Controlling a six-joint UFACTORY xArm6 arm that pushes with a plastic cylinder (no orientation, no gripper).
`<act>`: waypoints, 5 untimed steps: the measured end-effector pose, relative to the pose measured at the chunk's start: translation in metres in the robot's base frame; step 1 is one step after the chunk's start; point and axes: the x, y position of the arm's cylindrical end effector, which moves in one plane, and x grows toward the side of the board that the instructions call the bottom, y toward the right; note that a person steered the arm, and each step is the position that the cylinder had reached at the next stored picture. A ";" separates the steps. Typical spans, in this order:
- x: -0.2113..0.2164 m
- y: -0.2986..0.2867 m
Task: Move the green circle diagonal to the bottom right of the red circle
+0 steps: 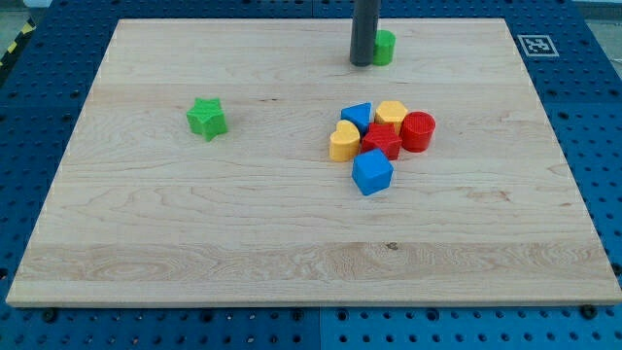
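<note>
My tip (pixel 362 64) touches the green circle (pixel 385 47) near the board's (pixel 146 253) top edge; no gripper shows.

Green circle (pixel 386 47) sits way up at the view's top edge of the board, half hidden behind the rod on its left. Red circle (pixel 419 130) lies flat, well below it, slightly toward the view's right.

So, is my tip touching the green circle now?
Cannot tell. In the camera view, my tip overlaps the left edge of the green circle, hiding any gap or contact there.
</note>
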 end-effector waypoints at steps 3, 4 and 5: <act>-0.024 0.044; 0.015 0.086; 0.030 0.113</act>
